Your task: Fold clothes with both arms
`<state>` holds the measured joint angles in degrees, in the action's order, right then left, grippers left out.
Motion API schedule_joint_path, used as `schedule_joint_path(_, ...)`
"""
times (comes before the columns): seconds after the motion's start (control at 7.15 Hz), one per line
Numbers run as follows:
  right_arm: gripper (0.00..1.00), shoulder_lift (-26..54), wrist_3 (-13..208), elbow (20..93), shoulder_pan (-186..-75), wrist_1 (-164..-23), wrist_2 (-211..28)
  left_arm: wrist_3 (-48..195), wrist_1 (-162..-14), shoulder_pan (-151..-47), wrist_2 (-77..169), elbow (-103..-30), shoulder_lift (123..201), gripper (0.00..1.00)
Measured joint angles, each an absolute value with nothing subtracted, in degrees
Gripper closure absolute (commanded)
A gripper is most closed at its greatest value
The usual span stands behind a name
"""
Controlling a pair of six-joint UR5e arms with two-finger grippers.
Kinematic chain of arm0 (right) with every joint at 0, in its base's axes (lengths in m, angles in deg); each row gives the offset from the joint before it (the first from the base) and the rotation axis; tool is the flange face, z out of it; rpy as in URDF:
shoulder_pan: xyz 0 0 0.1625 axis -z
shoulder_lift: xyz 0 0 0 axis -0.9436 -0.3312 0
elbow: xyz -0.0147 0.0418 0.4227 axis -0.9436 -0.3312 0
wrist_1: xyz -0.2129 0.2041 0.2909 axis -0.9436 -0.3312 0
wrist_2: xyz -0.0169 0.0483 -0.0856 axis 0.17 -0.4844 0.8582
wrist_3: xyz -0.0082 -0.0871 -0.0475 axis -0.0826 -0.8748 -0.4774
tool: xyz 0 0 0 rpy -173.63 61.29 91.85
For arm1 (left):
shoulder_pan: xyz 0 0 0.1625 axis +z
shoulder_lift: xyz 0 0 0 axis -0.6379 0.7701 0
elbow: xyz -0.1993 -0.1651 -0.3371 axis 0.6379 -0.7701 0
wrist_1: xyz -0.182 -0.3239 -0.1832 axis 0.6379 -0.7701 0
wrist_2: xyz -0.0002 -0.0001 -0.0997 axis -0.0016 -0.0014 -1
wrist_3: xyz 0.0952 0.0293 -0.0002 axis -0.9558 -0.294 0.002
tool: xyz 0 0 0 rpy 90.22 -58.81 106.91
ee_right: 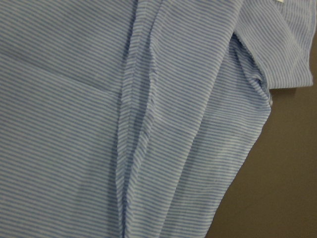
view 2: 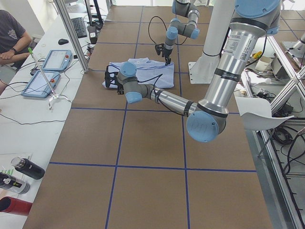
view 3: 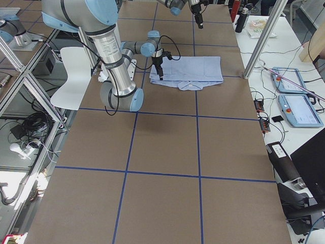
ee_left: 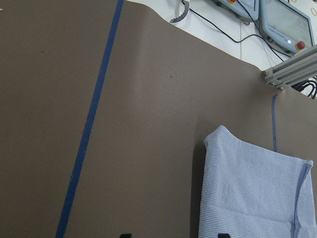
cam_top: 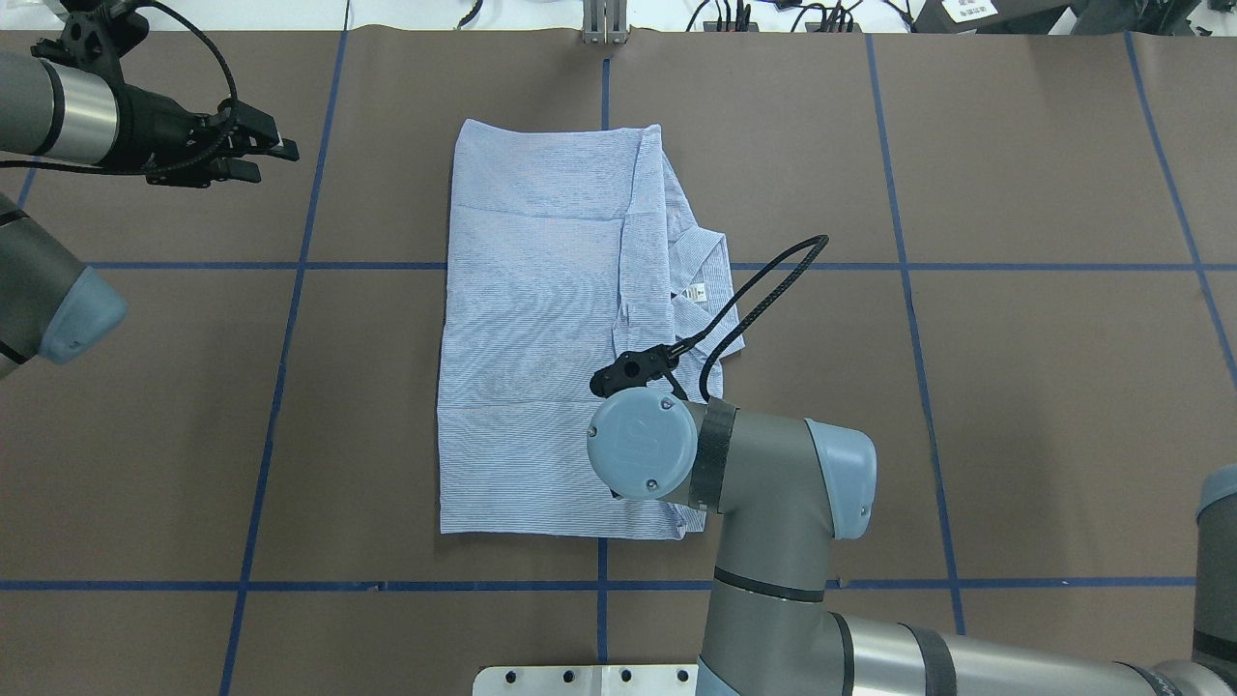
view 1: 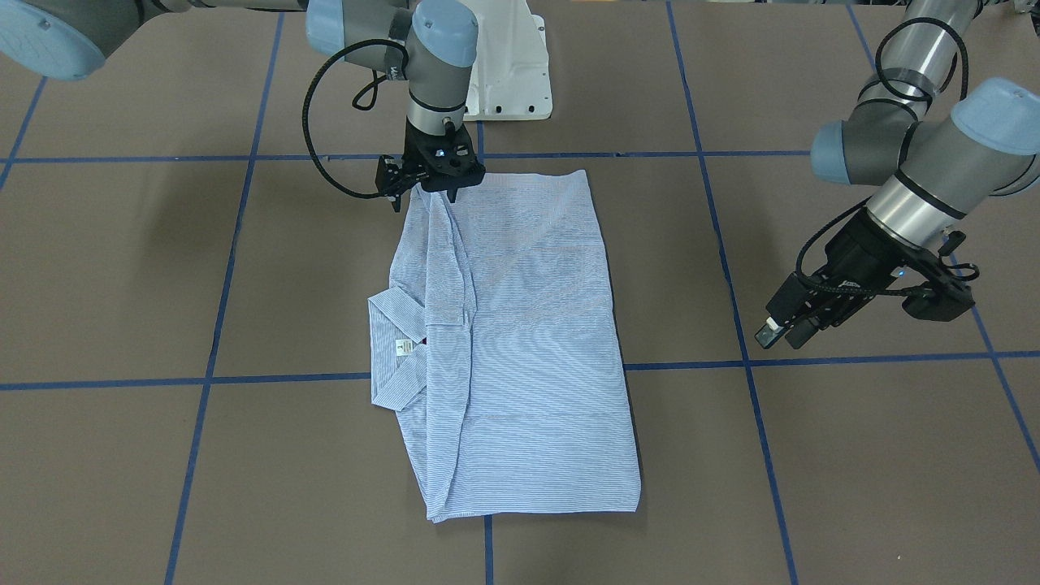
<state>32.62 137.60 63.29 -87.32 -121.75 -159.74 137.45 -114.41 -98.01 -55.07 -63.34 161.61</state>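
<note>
The shirt (view 1: 528, 341) lies flat near the middle of the table (view 1: 853, 455), folded into a long rectangle that runs away from the robot. Its collar (view 1: 390, 357) pokes out past the edge on the robot's right.

It is thin, limp cotton: light and soft, likely to sag and slide apart layer from layer when lifted. Any hold should pinch through every layer at a corner or a folded edge, not the top sheet alone. The loose ridge of cloth along the collar side looks the likeliest part to spill open.

The right gripper (view 1: 439, 191) points straight down onto the shirt's corner nearest the robot, on that ridged side. It seems to touch the cloth, but its fingers are wide open, not closed on it.

The left gripper (view 1: 784, 329) hovers over bare table well apart from the shirt, fingers spread and holding nothing.

For a lengthwise fold, the two robot-side corners look the best grips — one per arm.

In the way:
- the right arm (cam_top: 773, 483) hangs over the near end of the shirt
- its black cable (cam_top: 763, 290) loops above the collar
- the white pedestal (view 1: 512, 73) stands just behind the near edge
</note>
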Motion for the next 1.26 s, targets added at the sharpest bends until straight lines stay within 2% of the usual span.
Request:
schedule_joint_path(0.98,0.00,31.43,132.59,61.59,-87.57,-122.79,-160.15,137.52,-114.34,-98.02,-55.41,-63.62,161.63,0.34)
schedule_joint_path(1.26,0.00,28.13,130.66,65.63,-88.53,-125.16,-160.18,137.54,-114.33,-98.01,-55.41,-63.77,161.64,0.34)
